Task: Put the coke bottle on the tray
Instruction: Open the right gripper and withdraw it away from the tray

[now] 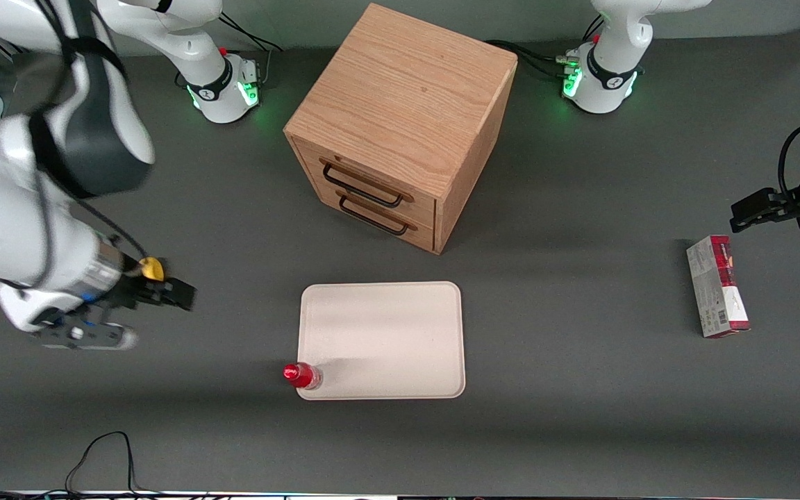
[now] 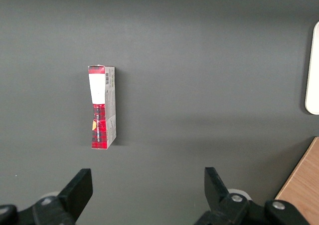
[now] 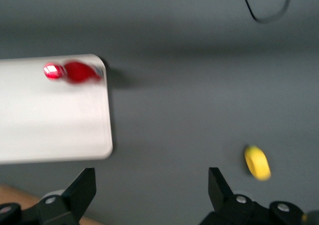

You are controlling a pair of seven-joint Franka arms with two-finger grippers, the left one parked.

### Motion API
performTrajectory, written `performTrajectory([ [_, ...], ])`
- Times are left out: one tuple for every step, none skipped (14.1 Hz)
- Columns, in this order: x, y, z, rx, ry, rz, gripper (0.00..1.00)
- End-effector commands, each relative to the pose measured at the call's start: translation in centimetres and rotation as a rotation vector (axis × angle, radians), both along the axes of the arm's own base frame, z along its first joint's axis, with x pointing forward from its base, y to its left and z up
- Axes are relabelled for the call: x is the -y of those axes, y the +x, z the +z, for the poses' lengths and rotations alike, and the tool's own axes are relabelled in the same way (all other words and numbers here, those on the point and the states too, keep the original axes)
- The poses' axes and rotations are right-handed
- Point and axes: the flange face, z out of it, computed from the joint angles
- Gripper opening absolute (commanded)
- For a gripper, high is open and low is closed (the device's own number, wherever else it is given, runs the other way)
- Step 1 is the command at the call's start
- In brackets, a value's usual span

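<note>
Coke bottle (image 1: 302, 376): upright on the tray's (image 1: 386, 333) near corner, at the working arm's end, right by the rim.
End effector (image 1: 181, 294): released, holding nothing, well apart from the tray, above the table (image 1: 580, 417).
Risk: standing so close to the edge, a nudge could topple the bottle off.
Yellow object (image 3: 257, 162): on the table, unidentifiable.

Bare table between gripper (image 1: 181, 295) — tray (image 1: 400, 312).
</note>
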Motion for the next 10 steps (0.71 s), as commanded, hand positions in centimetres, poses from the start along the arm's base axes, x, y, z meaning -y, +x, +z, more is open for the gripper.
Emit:
performTrajectory([
  [4.1,-5.1,2.7,-0.02,0.054,-0.035,1.0],
  [4.7,-6.6,3.5,-0.016,0.054,-0.043,1.0],
  [5.3,-8.1,4.1,-0.013,0.052,-0.049,1.0],
  [6.3,-9.3,4.9,-0.005,0.054,-0.061,1.0],
  [6.6,-10.6,5.6,0.0,0.054,-0.053,1.0],
  [6.8,-11.6,6.4,0.009,0.055,-0.053,1.0],
  [6.7,-11.9,6.9,0.011,0.055,-0.052,1.0],
  [6.7,-12.0,6.9,0.003,0.053,-0.053,1.0],
  [6.6,-12.0,6.9,0.005,0.051,-0.052,1.0],
  [6.6,-12.1,6.9,0.003,0.051,-0.052,1.0],
])
